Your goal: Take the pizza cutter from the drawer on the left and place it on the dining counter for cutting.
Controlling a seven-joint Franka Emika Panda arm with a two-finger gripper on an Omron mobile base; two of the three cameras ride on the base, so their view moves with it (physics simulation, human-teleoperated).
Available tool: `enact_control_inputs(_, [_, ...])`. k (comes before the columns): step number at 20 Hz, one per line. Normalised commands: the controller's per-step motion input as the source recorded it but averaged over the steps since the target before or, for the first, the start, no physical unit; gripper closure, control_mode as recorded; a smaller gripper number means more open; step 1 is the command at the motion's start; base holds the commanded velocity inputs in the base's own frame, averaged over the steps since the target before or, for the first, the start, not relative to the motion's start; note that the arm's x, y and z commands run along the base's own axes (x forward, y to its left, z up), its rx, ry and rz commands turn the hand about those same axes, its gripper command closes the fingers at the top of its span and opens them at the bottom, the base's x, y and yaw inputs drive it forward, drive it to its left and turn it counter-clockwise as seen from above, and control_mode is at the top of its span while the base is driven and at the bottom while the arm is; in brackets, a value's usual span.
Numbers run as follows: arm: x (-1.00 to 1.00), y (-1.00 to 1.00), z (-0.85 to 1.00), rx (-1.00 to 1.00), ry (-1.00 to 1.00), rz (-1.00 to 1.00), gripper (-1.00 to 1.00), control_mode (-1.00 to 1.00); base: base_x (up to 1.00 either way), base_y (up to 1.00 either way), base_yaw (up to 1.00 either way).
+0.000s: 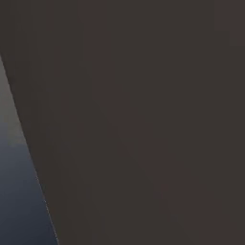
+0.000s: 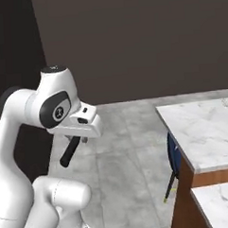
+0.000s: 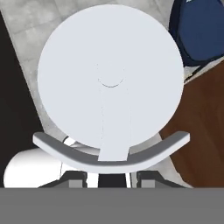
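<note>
The hand view shows the pizza cutter up close, its round wheel at 12 o'clock from the hand, which is clenched on its stem. The right base view adds the marble bench at 3 o'clock, well apart, with a blue chair beside it.

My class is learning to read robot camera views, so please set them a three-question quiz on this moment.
1. True or false: the hand grips the pizza cutter.
2. In the right base view, the dining counter lies on which side of the arm: A left, B right?
3. What colour is the chair tucked under that counter?

Key: 1 true; 2 B; 3 navy blue.
</note>
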Motion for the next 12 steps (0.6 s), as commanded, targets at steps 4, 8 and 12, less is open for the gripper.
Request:
enact_control_inputs(4, [0.0, 0.0, 0.0, 0.0, 0.0, 0.0, 1.0, 1.0, 0.45, 0.02, -0.7])
enact_control_inputs(8, [0.0, 0.0, 0.0, 0.0, 0.0, 0.0, 1.0, 1.0, 0.52, 0.2, -0.68])
enact_control_inputs(12, [0.0, 0.0, 0.0, 0.0, 0.0, 0.0, 1.0, 1.0, 0.54, 0.57, -0.6])
